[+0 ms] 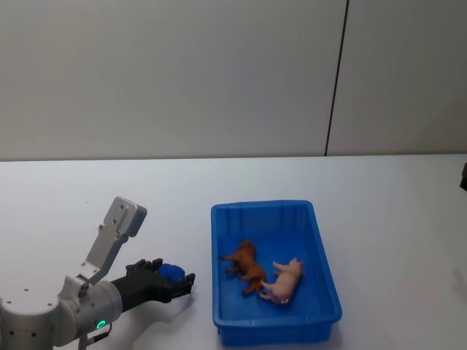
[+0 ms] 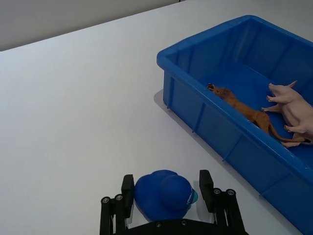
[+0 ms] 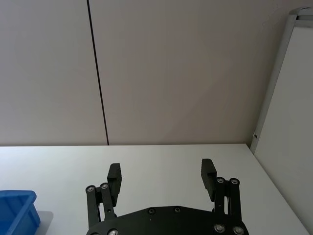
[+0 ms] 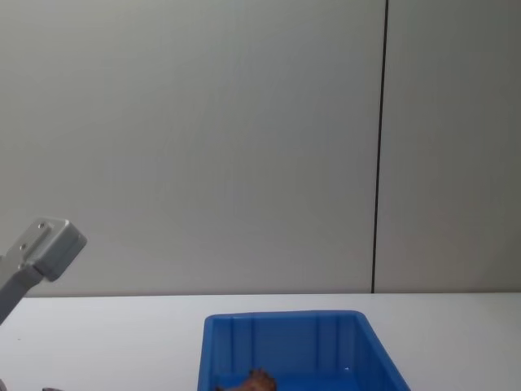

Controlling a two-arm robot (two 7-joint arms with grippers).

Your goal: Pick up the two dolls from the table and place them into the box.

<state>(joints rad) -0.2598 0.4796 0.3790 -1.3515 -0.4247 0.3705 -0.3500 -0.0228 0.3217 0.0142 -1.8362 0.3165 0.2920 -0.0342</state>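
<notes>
Already two dolls lie inside the blue bin (image 1: 321, 248), which sits on the white table (image 1: 109, 189) slightly right of centre in the head view. The dark brown doll (image 1: 245, 265), a four-legged animal figure, lies on its side on the bin floor toward the left wall. The pale pink doll (image 1: 284, 280), a pig-like figure, lies on its side just beside it at about four o'clock, the two touching or nearly so near the brown one's hind end. In the left wrist view the brown doll (image 2: 242, 109) stretches along the near wall and the pink doll (image 2: 296, 105) lies beyond it.

At about nine o'clock from the bin, the left gripper (image 1: 169, 278) hovers low over the table, well apart from both dolls in the bin. Its jaws stand moderately wide, and a rounded blue toy (image 2: 164, 193) shows between them. Neither doll in the bin is anywhere near those jaws.

Off to the right, the right gripper (image 3: 162, 175) is held above the table with its jaws spread wide and nothing between them.
</notes>
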